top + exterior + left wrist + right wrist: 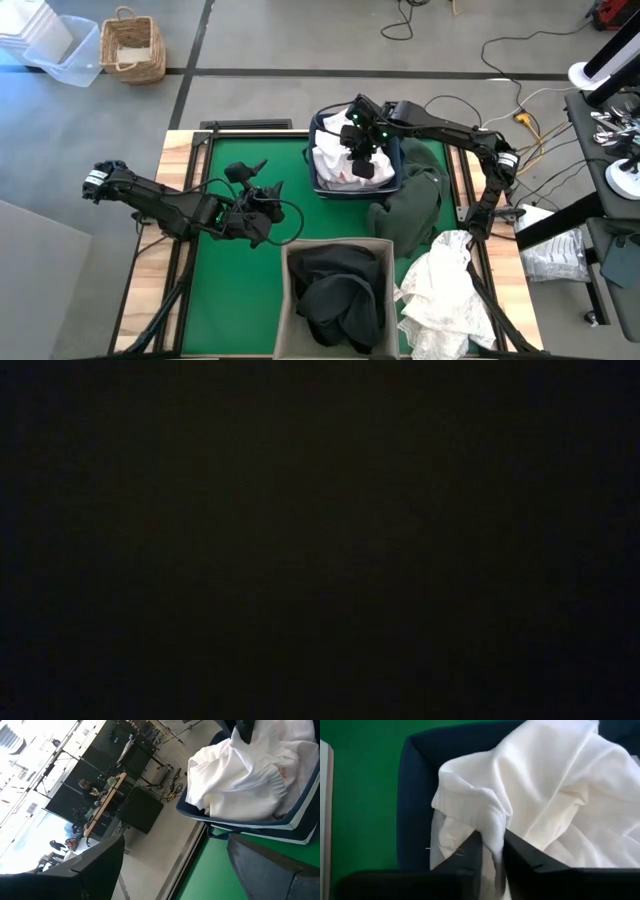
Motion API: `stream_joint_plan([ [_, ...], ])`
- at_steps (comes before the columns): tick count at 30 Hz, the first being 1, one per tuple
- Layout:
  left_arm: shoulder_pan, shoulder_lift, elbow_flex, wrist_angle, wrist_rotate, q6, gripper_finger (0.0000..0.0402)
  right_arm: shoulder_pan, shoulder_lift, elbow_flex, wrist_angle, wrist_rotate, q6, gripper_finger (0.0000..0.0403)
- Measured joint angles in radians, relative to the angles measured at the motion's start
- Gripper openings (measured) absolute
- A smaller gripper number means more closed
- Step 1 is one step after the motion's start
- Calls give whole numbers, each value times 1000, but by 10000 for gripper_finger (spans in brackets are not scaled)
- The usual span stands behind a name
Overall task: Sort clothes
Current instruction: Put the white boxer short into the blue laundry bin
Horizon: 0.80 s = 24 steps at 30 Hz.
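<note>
- The right hand (362, 150) is hovering over the plastic bin (322, 183), gripping a garment (540, 805) lying in it.
- The fabric bin (290, 300) is sitting just beside the left hand (262, 208).
- Another garment (445, 290) is lying on the counter (230, 300), well apart from both hands.

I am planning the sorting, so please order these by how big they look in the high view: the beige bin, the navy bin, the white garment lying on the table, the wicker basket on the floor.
1. Beige bin
2. White garment on the table, close to the beige bin; unsure
3. Navy bin
4. Wicker basket
</note>
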Motion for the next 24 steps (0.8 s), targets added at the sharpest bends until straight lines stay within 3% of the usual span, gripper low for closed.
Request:
stream_joint_plan([
  [8,0,0,0,0,0,-3,327,-4,-4,16,31,18,28,179],
  [13,0,0,0,0,1,-4,327,-4,-6,55,29,83,29,230],
  [18,0,0,0,0,1,-4,327,-4,-10,107,20,83,30,255],
  [24,0,0,0,0,0,-4,327,-7,-11,165,24,112,40,248],
])
